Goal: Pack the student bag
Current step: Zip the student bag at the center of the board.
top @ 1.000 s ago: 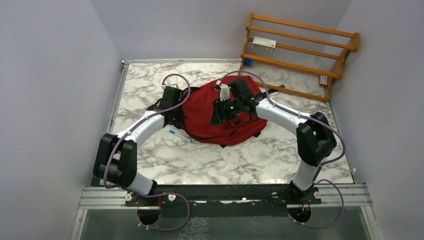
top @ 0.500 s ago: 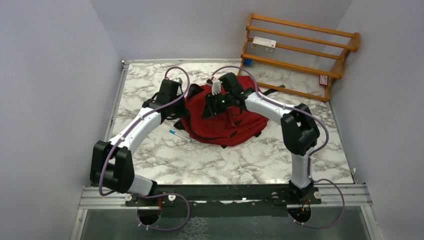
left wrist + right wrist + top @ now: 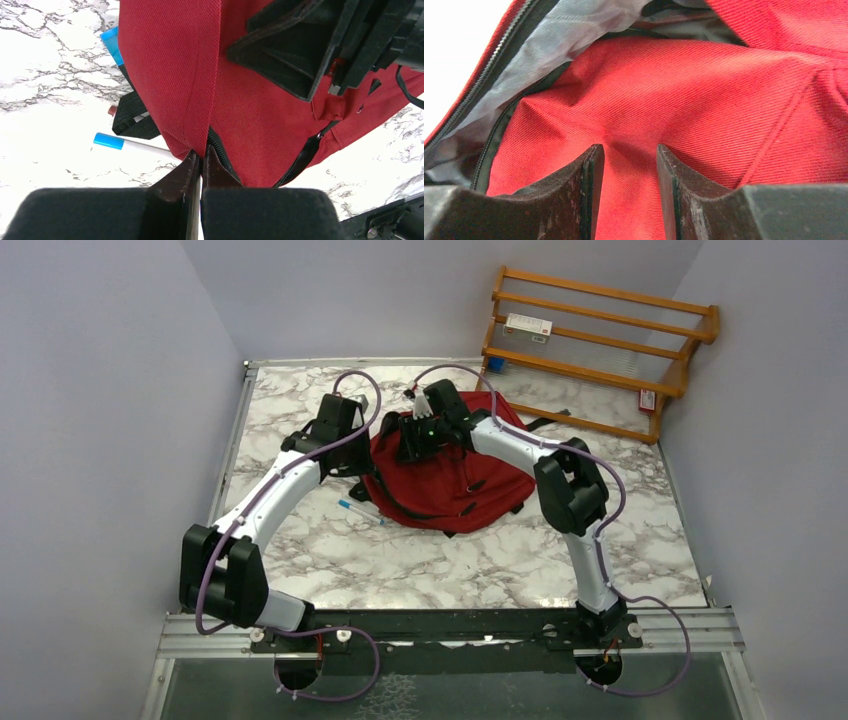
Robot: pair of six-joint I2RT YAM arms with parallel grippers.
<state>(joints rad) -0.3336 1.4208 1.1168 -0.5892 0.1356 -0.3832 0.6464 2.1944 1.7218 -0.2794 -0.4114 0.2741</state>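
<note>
Student bag (image 3: 440,485), no legible labels

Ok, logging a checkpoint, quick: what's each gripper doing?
Left gripper: shut on the student bag, pinching its edge by the zipper.
Right gripper: open, over the bag's red fabric.

Walls: plain pale lavender-grey panels (image 3: 110,390) close in the left, far and right sides.
Table: white marble-patterned top with grey veining (image 3: 400,550), evenly lit, with a metal rim along its left and far edges.
Near edge: a metal rail (image 3: 690,628) runs across, with a darker glossy surface below it.
Furniture: a wooden slatted rack (image 3: 600,335) leans in the far right corner, a small white box on it.
</note>
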